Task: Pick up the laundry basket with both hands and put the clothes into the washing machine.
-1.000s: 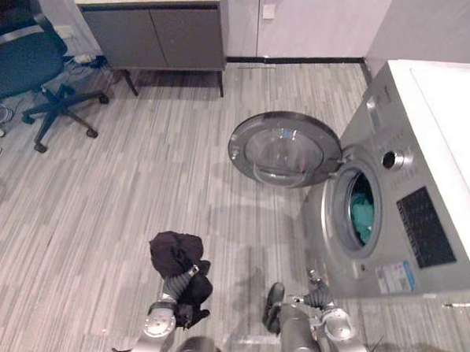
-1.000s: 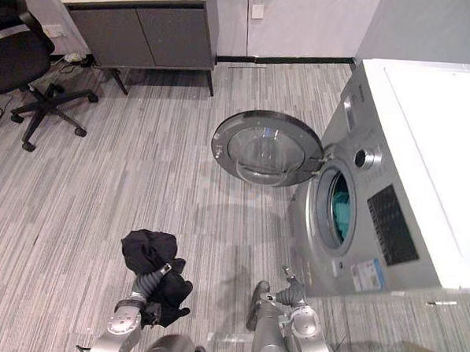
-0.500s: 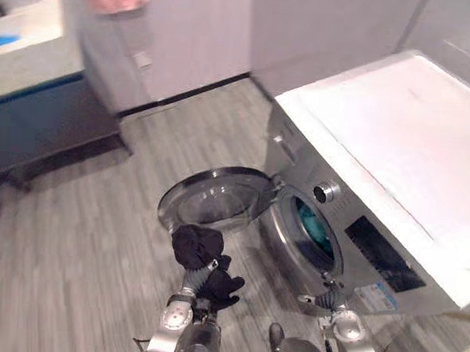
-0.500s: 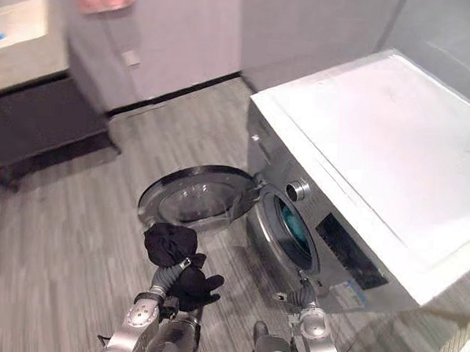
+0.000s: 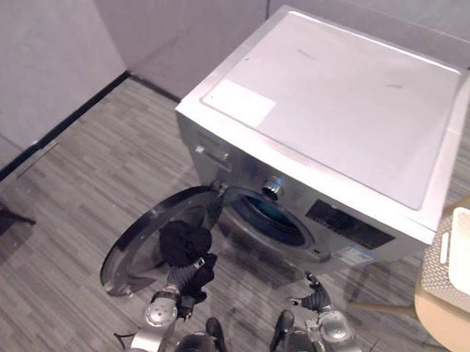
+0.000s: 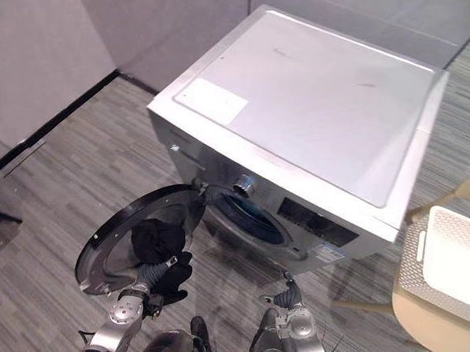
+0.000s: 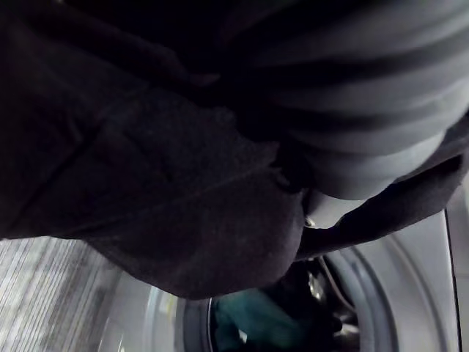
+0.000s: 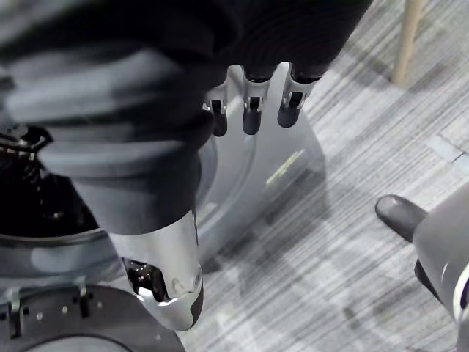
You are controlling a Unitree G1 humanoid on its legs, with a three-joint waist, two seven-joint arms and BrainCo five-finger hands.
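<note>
Stands in front of a silver washing machine [image 5: 326,94] with its round door [image 5: 132,257] swung wide open to the left. Holds a black bundle of clothing [image 5: 184,242] up on the left hand [image 5: 186,274], over the open door and near the drum opening [image 5: 268,219]. Cannot tell how that hand grips, buried in the cloth. Has the right hand [image 8: 251,110] low in front of the machine, fingers straight and loose, thumb [image 8: 165,271] apart, grasping nothing. Already has something teal [image 7: 249,317] inside the drum. Sees 1 white laundry basket [image 5: 435,269] on a wooden stool [image 5: 440,329] off to the right, well apart from both hands.
</note>
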